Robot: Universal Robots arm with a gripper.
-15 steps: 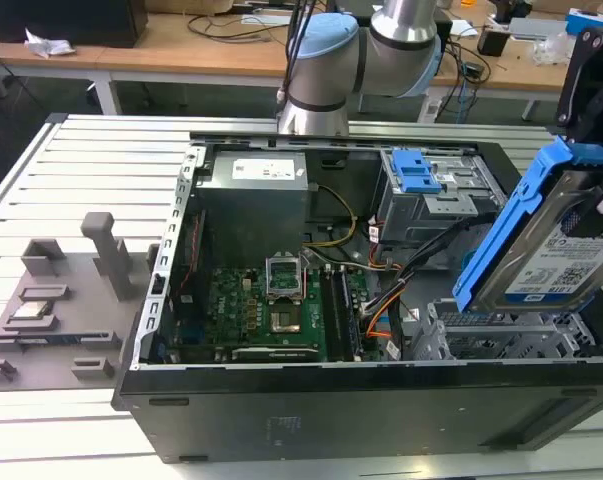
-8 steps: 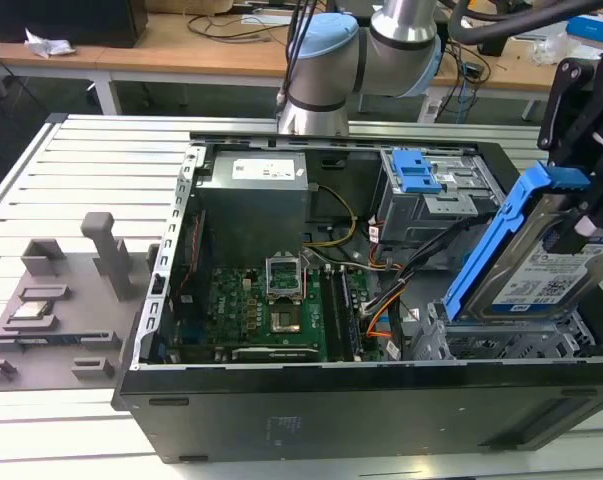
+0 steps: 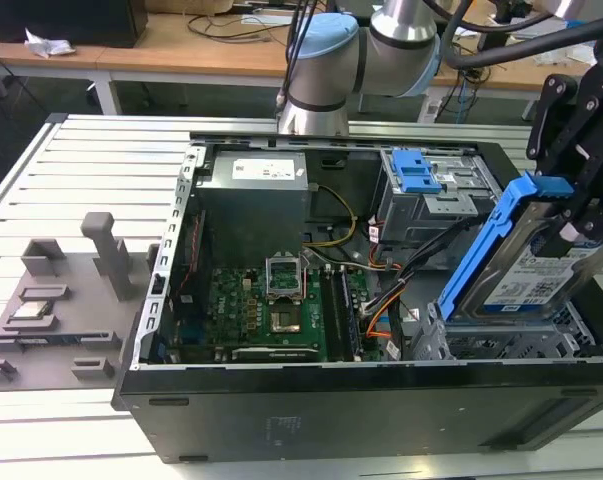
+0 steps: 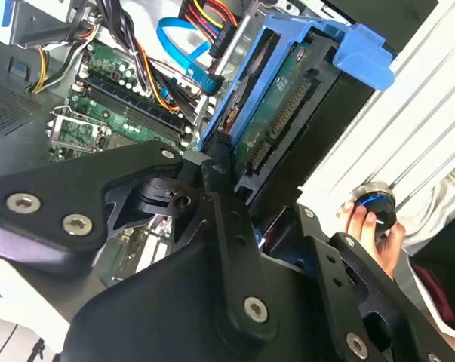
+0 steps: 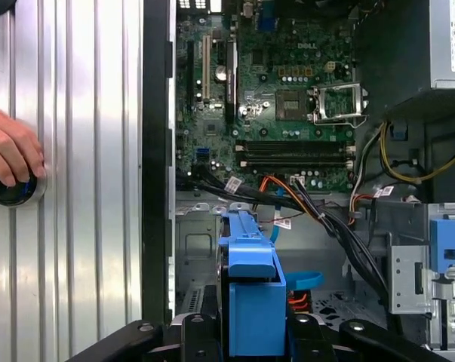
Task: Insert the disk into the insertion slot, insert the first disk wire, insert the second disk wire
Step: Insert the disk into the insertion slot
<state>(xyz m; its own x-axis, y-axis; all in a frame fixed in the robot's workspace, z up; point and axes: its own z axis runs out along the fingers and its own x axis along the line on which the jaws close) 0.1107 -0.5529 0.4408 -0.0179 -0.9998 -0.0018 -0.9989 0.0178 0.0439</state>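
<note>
Exterior view: pincer (image 3: 573,215) clamped on the disk (image 3: 526,275), tilted above the insertion slot (image 3: 501,345), not seated. Both wire steps left, I judge.

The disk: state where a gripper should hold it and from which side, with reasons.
Take the disk by its raised end, pinched across its thickness, coming from above, as the gripper does. It stands tilted with its lower end at the slot, so the top is the free end.

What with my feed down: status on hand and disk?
Robot hand shut on disk. Disk tilted over insertion slot, not seated. Loose black cables alongside slot.
</note>
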